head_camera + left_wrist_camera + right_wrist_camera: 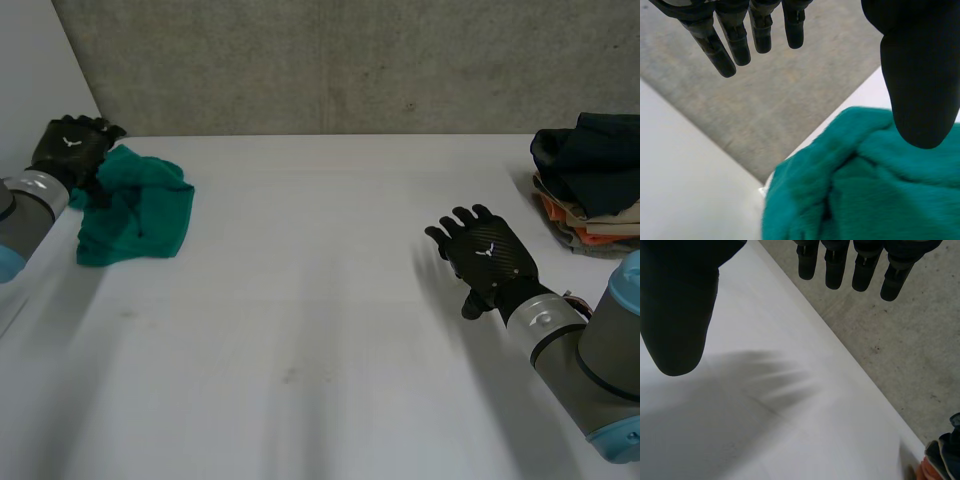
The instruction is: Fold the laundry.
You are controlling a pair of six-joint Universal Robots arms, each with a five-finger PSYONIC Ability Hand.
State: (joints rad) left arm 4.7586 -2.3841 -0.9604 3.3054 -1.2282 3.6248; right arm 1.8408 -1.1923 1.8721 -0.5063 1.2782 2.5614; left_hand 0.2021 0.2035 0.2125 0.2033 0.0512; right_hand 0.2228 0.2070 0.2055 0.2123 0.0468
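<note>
From the head view, the left robot hand [72, 145] sits at the far corner of the green cloth [135, 210], which lies rumpled in one loose heap on the white bench [320, 330]. The right robot hand [485, 255] hangs over bare bench, well apart from the green cloth, with its fingers spread and nothing in it. Farther from the green cloth again, past the right robot hand, is a stack of folded clothes [590, 185] with a dark piece on top.

The count is one green cloth, one stack and two robot hands. The stack shows several coloured layers, but I can't tell exactly how many garments it holds.

In the left wrist view, the fingers [725, 50] reach out straight and the thumb [920, 90] stands apart from them over the green cloth. The left robot hand is open and grips nothing. The green cloth lies bunched below the palm, right at the bench's edge.

In the right wrist view, the fingers [840, 270] are straight and the thumb is well clear of them, so this hand is open too, above bare bench. An edge of the stack shows beyond the fingertips.

I'd say this is the very start of a fold, with the green cloth not yet taken up or spread. The next move seems to call for the left robot hand to close on the corner of the green cloth. The right robot hand would have to come across to the green cloth and help lay it flat.
</note>
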